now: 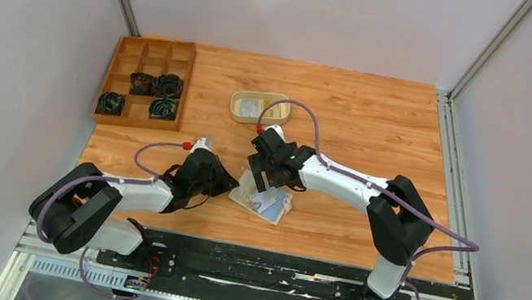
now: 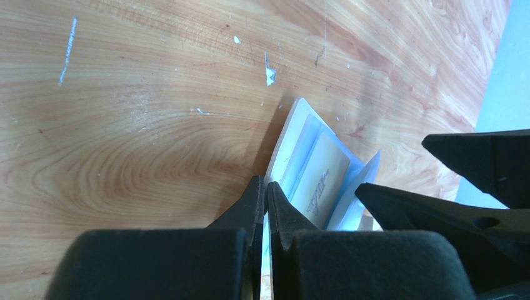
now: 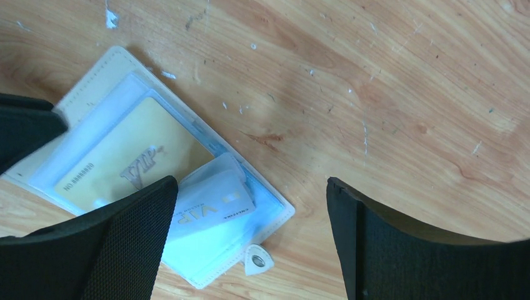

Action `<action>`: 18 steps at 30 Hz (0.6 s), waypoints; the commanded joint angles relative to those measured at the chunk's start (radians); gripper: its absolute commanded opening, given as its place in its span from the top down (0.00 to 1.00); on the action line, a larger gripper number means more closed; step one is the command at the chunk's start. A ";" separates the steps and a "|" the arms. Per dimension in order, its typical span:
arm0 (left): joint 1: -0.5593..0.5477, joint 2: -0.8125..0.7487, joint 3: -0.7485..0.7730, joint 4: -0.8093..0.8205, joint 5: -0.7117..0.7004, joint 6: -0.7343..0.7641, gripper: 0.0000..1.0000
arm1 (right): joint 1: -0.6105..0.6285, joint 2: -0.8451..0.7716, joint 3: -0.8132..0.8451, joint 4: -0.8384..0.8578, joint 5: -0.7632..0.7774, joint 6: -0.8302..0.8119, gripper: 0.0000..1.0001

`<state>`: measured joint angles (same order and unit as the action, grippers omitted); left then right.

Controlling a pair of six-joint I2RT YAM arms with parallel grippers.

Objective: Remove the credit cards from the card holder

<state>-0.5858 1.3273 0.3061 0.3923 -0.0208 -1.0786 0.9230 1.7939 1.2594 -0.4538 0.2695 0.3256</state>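
Observation:
The card holder (image 1: 267,203) lies open on the wooden table in front of the arms, its snap tab (image 3: 257,260) pointing to the right. My left gripper (image 2: 265,186) is shut on the holder's left cover edge (image 2: 289,134). A yellow-orange credit card (image 3: 125,165) sits in a pale blue pocket. A whitish credit card (image 3: 211,203) lies askew, partly out of its pocket. My right gripper (image 3: 252,182) hangs open just above the holder's right half, one finger (image 3: 134,219) over the whitish card and the other over bare wood.
An oval cream tray (image 1: 237,109) holding cards stands behind the holder at mid-table. A wooden compartment box (image 1: 122,68) with dark coiled items sits at the back left. The table's front edge (image 1: 262,244) runs close below the holder.

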 commanded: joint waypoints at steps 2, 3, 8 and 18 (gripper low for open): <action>0.005 -0.057 -0.006 -0.074 -0.123 0.001 1.00 | 0.005 -0.044 -0.060 -0.079 0.039 -0.034 0.08; 0.006 -0.061 -0.004 -0.080 -0.126 0.000 1.00 | 0.005 -0.048 -0.064 -0.070 0.034 -0.036 0.08; 0.005 -0.047 -0.003 -0.084 -0.131 -0.009 1.00 | 0.005 -0.088 -0.087 0.078 -0.067 -0.077 0.08; 0.005 -0.065 0.017 -0.173 -0.234 -0.061 1.00 | -0.011 -0.168 -0.044 0.387 -0.401 -0.122 0.08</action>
<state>-0.5846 1.2842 0.3065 0.2970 -0.1486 -1.1156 0.9222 1.6917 1.2140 -0.2302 0.0650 0.2153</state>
